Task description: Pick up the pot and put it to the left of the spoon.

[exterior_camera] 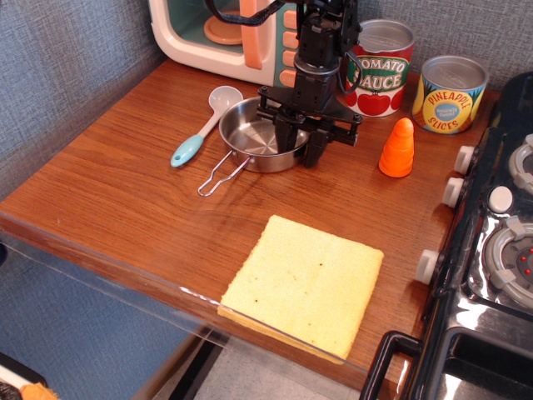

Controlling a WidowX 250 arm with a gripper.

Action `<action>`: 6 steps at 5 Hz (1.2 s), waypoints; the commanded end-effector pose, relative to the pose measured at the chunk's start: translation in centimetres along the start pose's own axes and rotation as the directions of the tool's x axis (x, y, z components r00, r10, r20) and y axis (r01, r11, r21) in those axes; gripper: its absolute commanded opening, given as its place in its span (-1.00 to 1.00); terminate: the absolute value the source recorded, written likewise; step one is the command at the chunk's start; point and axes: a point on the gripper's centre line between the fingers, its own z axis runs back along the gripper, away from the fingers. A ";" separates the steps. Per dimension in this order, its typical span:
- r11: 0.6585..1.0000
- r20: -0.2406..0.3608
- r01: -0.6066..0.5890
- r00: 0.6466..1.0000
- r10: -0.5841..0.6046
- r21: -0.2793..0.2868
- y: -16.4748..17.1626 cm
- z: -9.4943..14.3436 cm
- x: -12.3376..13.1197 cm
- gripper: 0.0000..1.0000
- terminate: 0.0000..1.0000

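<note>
On the wooden table (125, 192) stand one pot (258, 142), one spoon (204, 125), two tin cans, one orange cone-shaped toy (397, 148) and one yellow sponge cloth (304, 283), with a single toy microwave (225, 33) at the back edge and a black stove (491, 250) along the right side. At the back of the table, the stainless-steel pot sits just right of the spoon, its rim almost touching the spoon's white bowl, and its thin wire loop handle (221, 175) points toward the front left. One black gripper (301, 143) hangs over the pot's right side: one finger reaches down inside the pan and the other comes down just outside the right rim, so the jaws straddle the wall with the rim between them; they are drawn close about it, though whether they actually clamp the metal cannot be told from this view. Beside the pot, the spoon lies slanted, its light-blue handle tip toward the front left. Behind the gripper, the left can (385, 62) has a red and green label reading "TOMATO SAUCE", partly hidden by the arm, and the right can (450, 96) carries a yellow and blue label reading "PINEAPPLE SLICES". Near the front edge, well apart from the pot, the sponge cloth lies flat, and the orange cone stands upright between the pot and the stove.
</note>
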 end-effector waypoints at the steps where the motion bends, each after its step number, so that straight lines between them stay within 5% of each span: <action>1: 1.000 0.078 0.006 0.997 -0.004 -0.025 0.2 2.7 0.4 -1.00 -1.00; 3: 0.995 0.210 0.070 0.976 -0.054 -0.068 -1.6 7.1 0.2 -1.00 -1.00; 4: 0.997 0.267 0.056 0.963 -0.040 -0.053 0.6 9.8 0.6 -1.00 -1.00; 6: 0.999 0.218 -0.031 0.975 0.034 -0.017 8.3 8.6 0.9 -1.00 -1.00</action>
